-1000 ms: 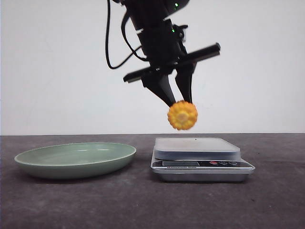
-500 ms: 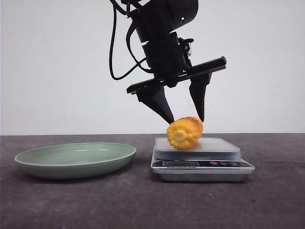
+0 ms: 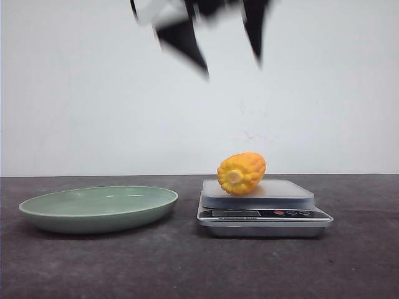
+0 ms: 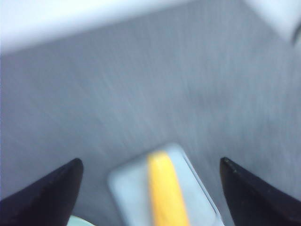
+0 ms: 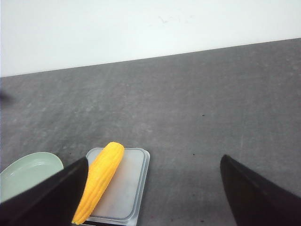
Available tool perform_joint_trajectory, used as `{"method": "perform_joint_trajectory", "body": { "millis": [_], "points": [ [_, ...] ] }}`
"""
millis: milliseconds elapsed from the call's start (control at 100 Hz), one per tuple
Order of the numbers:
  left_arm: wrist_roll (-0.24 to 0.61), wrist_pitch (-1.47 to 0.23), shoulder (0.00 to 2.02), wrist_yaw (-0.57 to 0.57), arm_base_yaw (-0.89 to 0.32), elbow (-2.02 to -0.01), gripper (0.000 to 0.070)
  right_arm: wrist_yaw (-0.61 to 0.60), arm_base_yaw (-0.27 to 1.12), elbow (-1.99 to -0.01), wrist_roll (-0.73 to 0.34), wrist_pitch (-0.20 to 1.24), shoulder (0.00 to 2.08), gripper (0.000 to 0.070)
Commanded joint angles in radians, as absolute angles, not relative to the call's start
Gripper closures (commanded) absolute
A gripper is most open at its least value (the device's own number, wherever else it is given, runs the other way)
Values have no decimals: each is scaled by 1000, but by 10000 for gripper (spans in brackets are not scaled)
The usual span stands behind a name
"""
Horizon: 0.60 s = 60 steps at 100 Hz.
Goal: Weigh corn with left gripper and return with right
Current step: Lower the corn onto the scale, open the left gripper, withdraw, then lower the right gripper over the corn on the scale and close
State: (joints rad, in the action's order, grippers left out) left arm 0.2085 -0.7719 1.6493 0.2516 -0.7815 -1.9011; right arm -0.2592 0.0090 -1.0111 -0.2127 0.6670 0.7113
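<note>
Showing one corn (image 3: 242,172) lying on one scale (image 3: 264,213), beside one green plate (image 3: 98,208); left gripper (image 3: 227,47) above, spread and empty; right gripper (image 5: 150,197) likewise spread.

The short yellow-orange corn cob (image 3: 242,172) looks like smooth moulded plastic with a slight sheen, its surface ridged in kernel rows. The rectangular scale (image 3: 265,215) has a matt, pale frosted top that looks like plastic and a shiny silvery metal-looking base. The round pale green plate (image 3: 98,208) is smooth with a soft gloss. The dark grey table (image 3: 187,268) is matt and faintly grainy. The black fingers (image 5: 44,200) of the right gripper look matt
</note>
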Motion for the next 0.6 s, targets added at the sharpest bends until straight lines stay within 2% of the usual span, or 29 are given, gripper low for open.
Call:
{"method": "perform_joint_trajectory", "body": {
  "millis": [0, 130, 330, 440, 590],
  "points": [
    [127, -807, 1584, 304, -762, -1920, 143, -262, 19, -1031, -201, 659, 718, 133],
    [109, -908, 1401, 399, -682, -1920, 143, -262, 43, -1031, -201, 659, 720, 133],
    [137, -1109, 1154, 482, -551, -1920, 143, -262, 99, -1031, -202, 651, 749, 133],
    [160, -1191, 1041, 549, -527, -1919, 143, -262, 141, -1031, -216, 620, 777, 132],
    [238, -1316, 909, 611, -527, -1919, 143, -262, 211, -1031, -229, 550, 827, 131]
  ]
}}
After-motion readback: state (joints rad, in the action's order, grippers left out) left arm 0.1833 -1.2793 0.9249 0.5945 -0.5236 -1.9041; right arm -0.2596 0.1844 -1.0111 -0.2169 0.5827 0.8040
